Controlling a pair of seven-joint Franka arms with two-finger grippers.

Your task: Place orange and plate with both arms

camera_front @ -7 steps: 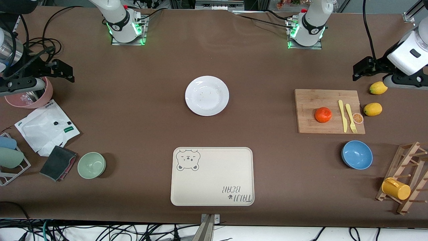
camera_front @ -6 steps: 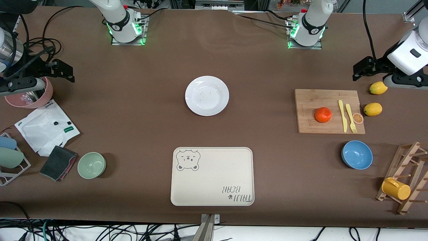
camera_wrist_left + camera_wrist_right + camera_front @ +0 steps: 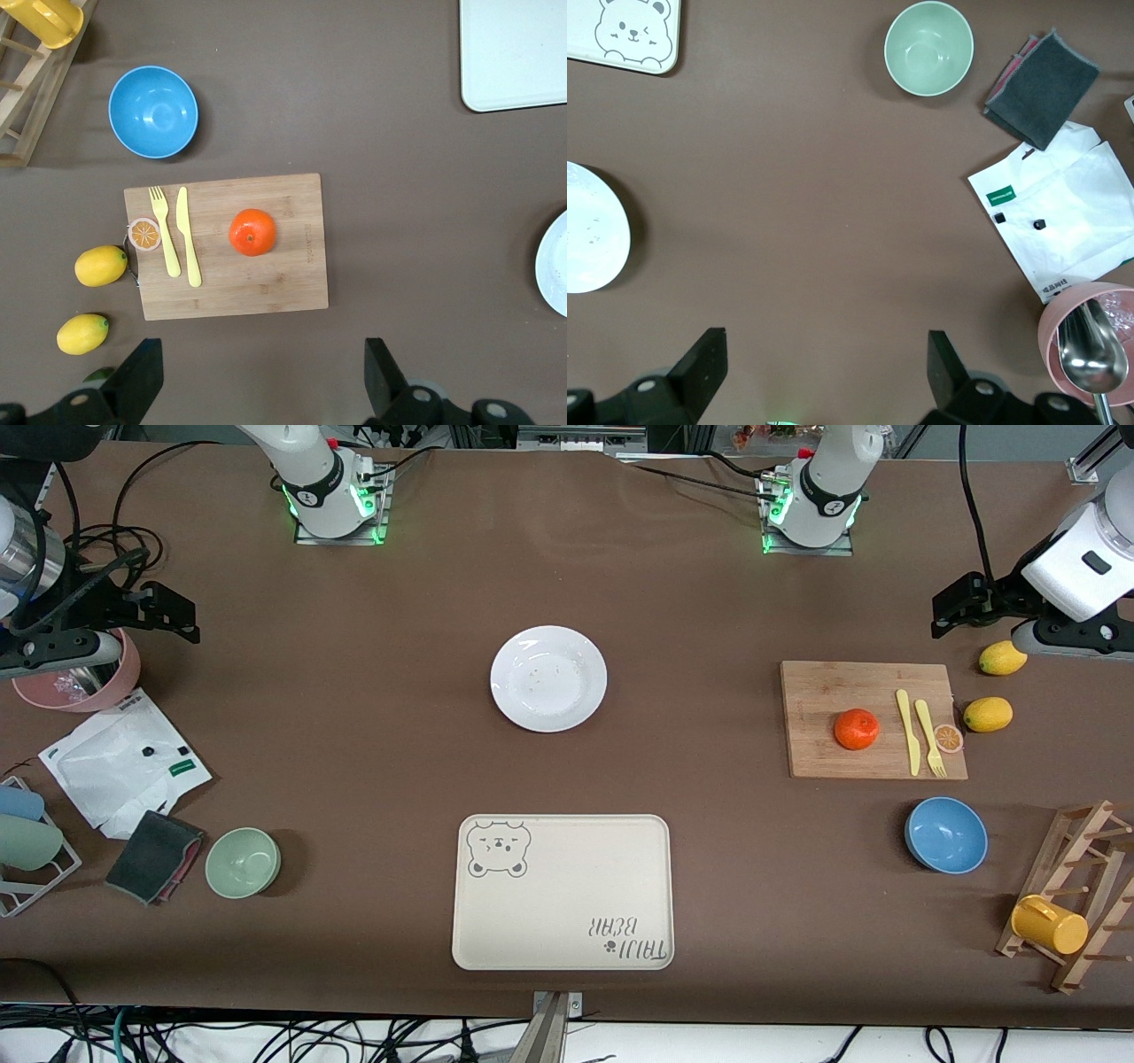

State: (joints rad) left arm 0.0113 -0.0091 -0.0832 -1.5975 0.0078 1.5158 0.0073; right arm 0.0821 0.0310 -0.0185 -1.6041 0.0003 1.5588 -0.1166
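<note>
So far, we judge that nothing of the task is done. Our left gripper (image 3: 952, 607) hangs high over the left arm's end of the table, above bare cloth near the cutting board (image 3: 819, 691), fingers spread wide and holding nothing. Our right gripper (image 3: 168, 613) hangs over the right arm's end, near the pink bowl (image 3: 84, 691), equally wide and empty. The orange (image 3: 856, 729) sits on the cutting board beside the yellow knife (image 3: 907, 731). The plate (image 3: 548, 678) lies mid-table, farther from the front camera than the bear tray (image 3: 563, 903). Both pickups and both placements remain.
</note>
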